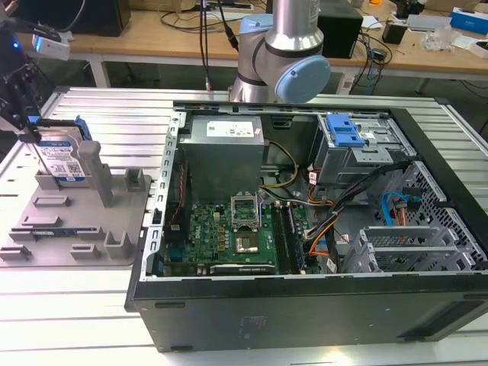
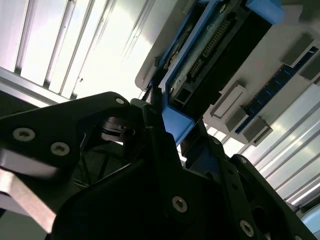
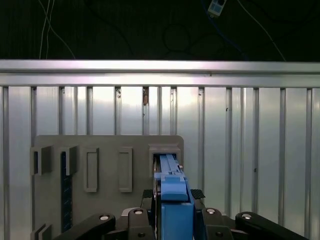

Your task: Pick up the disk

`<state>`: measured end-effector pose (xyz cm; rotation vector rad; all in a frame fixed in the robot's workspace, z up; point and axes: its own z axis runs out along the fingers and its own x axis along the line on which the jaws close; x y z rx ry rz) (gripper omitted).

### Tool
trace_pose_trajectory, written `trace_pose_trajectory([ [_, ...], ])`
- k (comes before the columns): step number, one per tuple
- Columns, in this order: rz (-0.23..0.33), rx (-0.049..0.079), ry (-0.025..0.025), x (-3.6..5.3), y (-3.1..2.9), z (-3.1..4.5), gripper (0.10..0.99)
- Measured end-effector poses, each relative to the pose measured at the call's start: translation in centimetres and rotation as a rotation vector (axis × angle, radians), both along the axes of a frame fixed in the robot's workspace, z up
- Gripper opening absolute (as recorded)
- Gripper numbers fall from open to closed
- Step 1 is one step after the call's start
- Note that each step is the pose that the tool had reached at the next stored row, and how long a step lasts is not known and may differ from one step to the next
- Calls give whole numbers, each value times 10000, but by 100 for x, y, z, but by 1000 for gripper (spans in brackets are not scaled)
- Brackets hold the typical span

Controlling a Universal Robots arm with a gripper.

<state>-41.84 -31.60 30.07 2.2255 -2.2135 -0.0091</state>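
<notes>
1. The disk (image 1: pixel 61 158) stands on edge in a slot of the grey fixture (image 1: pixel 76 229), at the exterior view's left, in the upper half of the frame. Its label faces the camera, and its blue frame (image 3: pixel 172 200) is uppermost.
2. The gripper (image 3: pixel 172 194) sits astride that frame. In the first wrist view its fingers (image 3: pixel 198 193) are closed against the frame's two sides, gripping the disk, which is not yet out of the slot.
3. Judgement: the pick goes best with the grip centred on the frame and the pull kept straight along the slot walls. Any tilt would likely wedge the disk.
4. Another fixture slot holds a dark blue strip (image 3: pixel 65 185).
5. The open computer case (image 1: pixel 305 305), at centre and the exterior view's right, contains:
   - a motherboard (image 1: pixel 229 229)
   - a power supply (image 1: pixel 225 141)
   - a blue-latched drive cage (image 1: pixel 347 137)
   - loose cables (image 1: pixel 335 221)
</notes>
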Motion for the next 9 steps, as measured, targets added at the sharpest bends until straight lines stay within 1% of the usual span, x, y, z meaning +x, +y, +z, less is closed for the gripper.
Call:
trace_pose_trajectory([
  [8,-13,0,0,-1,0,-30,392],
  [9,-16,-3,3,-1,-1,-33,376],
])
